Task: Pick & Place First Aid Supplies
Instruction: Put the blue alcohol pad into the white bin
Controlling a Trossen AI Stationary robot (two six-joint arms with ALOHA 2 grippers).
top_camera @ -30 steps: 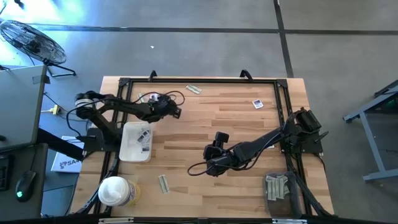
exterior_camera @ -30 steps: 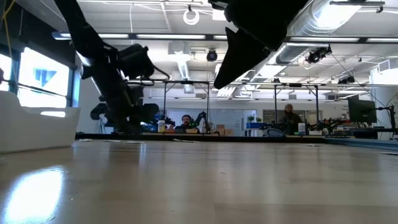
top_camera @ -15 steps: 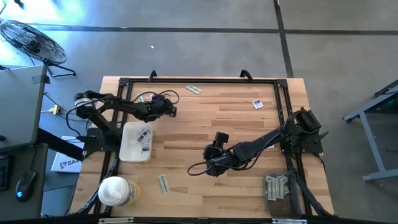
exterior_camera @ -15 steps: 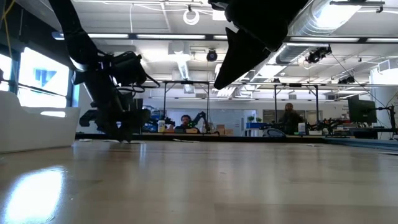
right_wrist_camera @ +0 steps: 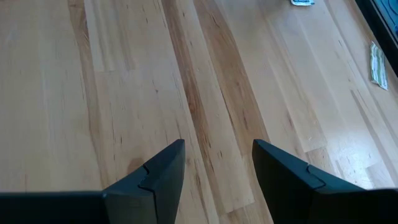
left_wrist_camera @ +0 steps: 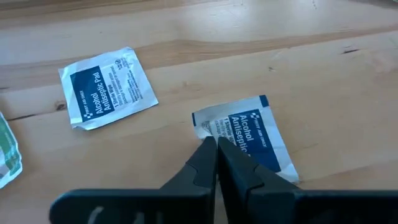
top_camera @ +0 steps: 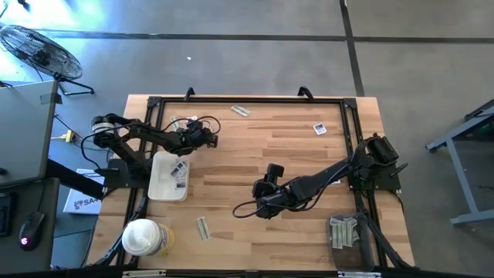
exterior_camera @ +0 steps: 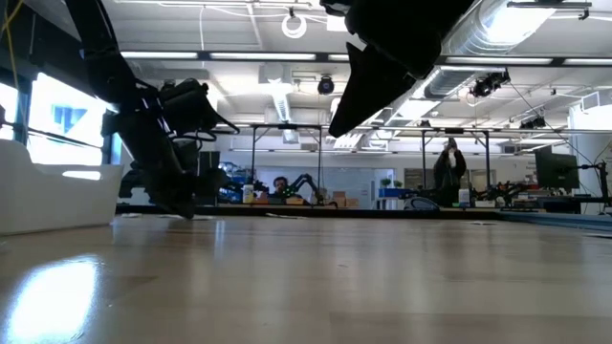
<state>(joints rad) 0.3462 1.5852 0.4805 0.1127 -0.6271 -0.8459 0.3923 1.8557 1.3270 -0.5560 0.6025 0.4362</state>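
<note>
Pinching only the edge of an alcohol pad (left_wrist_camera: 245, 132) with the left gripper (left_wrist_camera: 216, 144), jaws shut tight, risking the slick packet slipping free on lifting.

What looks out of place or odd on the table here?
Supplies lie scattered: a strip near the far edge, a packet far right, another strip near the tub. The left gripper is shut on the crumpled edge of an alcohol pad; a second pad lies apart beside it. The right gripper hangs open over bare wood.
</note>
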